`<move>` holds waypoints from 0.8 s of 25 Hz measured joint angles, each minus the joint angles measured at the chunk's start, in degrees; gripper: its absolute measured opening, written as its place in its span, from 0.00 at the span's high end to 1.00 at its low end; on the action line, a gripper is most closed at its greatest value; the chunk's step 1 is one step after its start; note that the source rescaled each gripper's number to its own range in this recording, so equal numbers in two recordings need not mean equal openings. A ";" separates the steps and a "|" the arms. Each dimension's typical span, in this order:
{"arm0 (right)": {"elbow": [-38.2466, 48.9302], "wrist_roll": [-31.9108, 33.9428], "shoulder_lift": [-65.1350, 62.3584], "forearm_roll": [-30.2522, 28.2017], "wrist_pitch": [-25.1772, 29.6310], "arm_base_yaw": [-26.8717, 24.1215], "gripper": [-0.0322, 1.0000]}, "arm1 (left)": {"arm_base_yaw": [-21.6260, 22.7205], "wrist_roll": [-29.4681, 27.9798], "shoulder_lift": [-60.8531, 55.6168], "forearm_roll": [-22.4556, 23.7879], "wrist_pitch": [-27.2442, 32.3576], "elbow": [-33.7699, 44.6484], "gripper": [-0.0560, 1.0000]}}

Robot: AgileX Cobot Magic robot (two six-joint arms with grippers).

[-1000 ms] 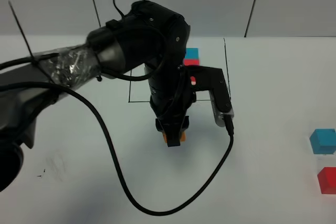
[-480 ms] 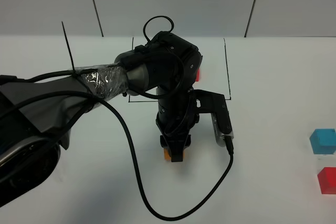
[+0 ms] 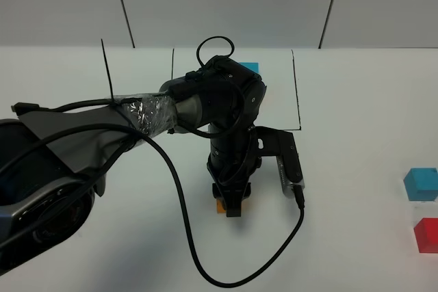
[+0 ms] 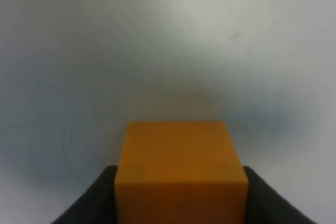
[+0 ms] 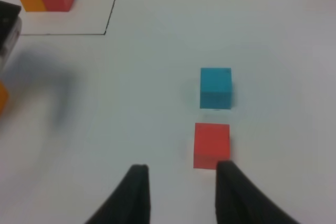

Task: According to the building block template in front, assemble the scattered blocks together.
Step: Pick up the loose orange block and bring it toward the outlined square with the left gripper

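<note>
One orange cube [image 4: 181,174] clamped between left tool [image 3: 231,204] jaws.

Under me lies a plain white table [image 3: 356,237]. Beyond its far edge stands a pale grey panelled wall [image 3: 274,5] with dark vertical seams.

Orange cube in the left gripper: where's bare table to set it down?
Bare table lies between the left gripper with the orange cube and the blue cube and red cube at right. Also open left of the cable. Crowded inside the template.
</note>
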 joint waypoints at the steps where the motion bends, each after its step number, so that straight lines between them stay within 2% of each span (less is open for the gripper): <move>1: 0.00 0.00 0.00 0.00 0.00 0.00 0.97 | 0.00 0.05 0.00 0.00 0.00 0.00 0.94; 13: 0.00 0.00 0.00 0.00 0.00 0.00 0.97 | -0.02 3.27 0.00 0.04 -0.07 0.00 0.94; 15: 0.00 -0.30 0.00 0.00 0.00 0.00 0.97 | -0.02 3.27 0.00 0.04 0.06 0.00 0.91; 16: 0.00 0.00 0.00 0.00 0.00 0.00 0.97 | -0.02 3.27 0.02 0.04 0.06 0.00 0.86; 17: 0.00 0.00 0.00 0.00 0.00 0.00 0.97 | -0.02 3.20 0.15 0.04 0.21 0.00 0.77; 20: 0.00 0.00 0.00 0.00 0.00 0.00 0.97 | -0.02 2.01 0.25 0.04 2.07 -0.56 0.43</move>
